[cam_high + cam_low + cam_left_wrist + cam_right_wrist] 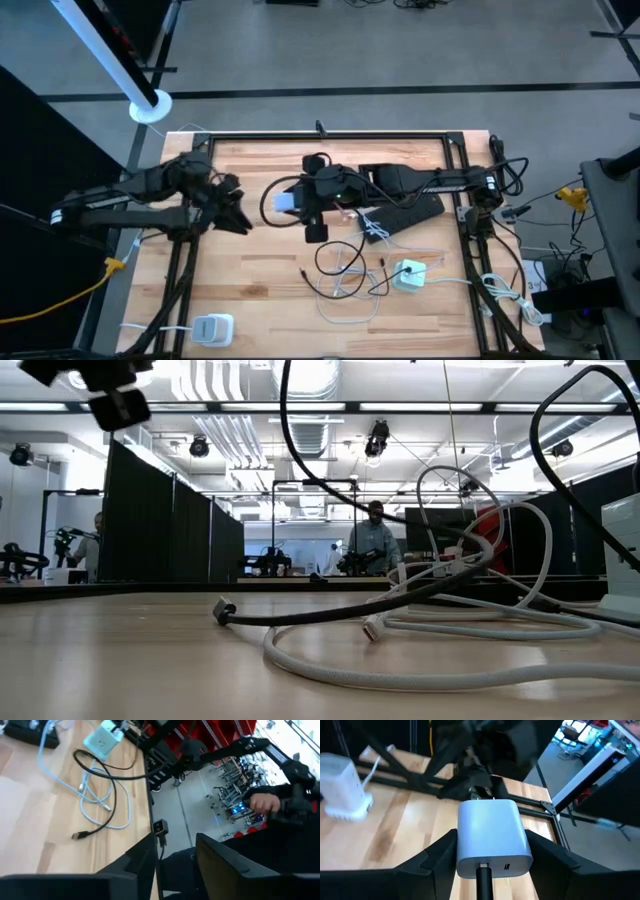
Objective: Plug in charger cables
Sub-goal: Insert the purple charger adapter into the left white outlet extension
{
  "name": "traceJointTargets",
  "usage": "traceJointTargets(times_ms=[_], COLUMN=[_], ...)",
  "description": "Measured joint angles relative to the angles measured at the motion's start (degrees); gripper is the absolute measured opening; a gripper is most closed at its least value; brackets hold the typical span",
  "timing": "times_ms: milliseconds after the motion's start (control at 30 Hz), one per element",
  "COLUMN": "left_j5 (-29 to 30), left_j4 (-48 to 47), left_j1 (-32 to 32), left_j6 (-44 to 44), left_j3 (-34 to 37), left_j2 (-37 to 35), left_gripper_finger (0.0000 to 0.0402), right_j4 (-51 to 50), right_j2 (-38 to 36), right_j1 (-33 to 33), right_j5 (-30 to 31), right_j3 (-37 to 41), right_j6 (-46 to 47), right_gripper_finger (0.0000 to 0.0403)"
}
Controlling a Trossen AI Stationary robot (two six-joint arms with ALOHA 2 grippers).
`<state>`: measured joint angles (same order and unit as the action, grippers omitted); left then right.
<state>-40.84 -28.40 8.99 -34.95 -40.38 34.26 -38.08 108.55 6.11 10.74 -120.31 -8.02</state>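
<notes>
My right gripper (303,205) hangs above the table's middle, shut on a white charger block (490,832). A black cable (483,882) is plugged into the block and loops beside it (268,200). The block's prongs (482,796) point away from the wrist, toward my left gripper (240,217). That gripper stands just left of it, above the table, open with nothing between its fingers (142,865). Loose charger cables (345,275), white and black, lie in loops on the wood near the front, their plugs resting on the table (222,610). My right gripper pinches the charger block's two narrow sides (461,840) between its two fingers. The fingers come from the table's right, slanting a little downward. The block is lifted clear of the table, its port face toward the wrist, with the black cable trailing from it.
A white outlet cube (410,273) sits among the cables at the front right, and a white power strip tower stands near the front left corner. A black flat device (405,213) lies under the right arm. A yellow cable (60,300) runs off the table's left.
</notes>
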Motion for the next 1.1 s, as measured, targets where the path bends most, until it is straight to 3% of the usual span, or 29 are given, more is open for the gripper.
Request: traceJointTargets(times_ms=[133,333,500,700,900,1100], left_j5=[8.4,23.8,35.1,48.0,48.4,40.1], left_j4=[-0.7,-1.1,-2.6,-17.5,-28.8,-34.6], left_j1=[-10.4,-30.7,-45.5,-56.3,-60.3,-63.4], left_j6=[0.0,0.4,-3.0,-5.3,-8.9,-13.1], left_j3=[0.0,0.0,-2.4,-15.8,-31.4,-43.1], left_j2=[-2.8,-1.3,6.1,21.0,36.9,50.1], left_gripper_finger=[0.0084,0.0068,0.0068,0.0068,0.0072,0.012], right_j4=[-1.1,-3.2,-3.4,-3.3,-3.2,-3.1], right_j2=[0.0,0.1,0.2,0.2,0.3,0.3], right_j1=[0.6,2.8,6.4,10.5,14.7,19.8], right_j5=[-0.9,-11.5,-14.6,-14.8,-14.7,-12.7], right_j3=[-0.2,0.6,2.4,4.3,7.0,11.0], right_j6=[12.3,29.3,35.4,36.7,37.0,39.9], right_gripper_finger=[0.0191,0.0191,0.0191,0.0191,0.0191,0.0191])
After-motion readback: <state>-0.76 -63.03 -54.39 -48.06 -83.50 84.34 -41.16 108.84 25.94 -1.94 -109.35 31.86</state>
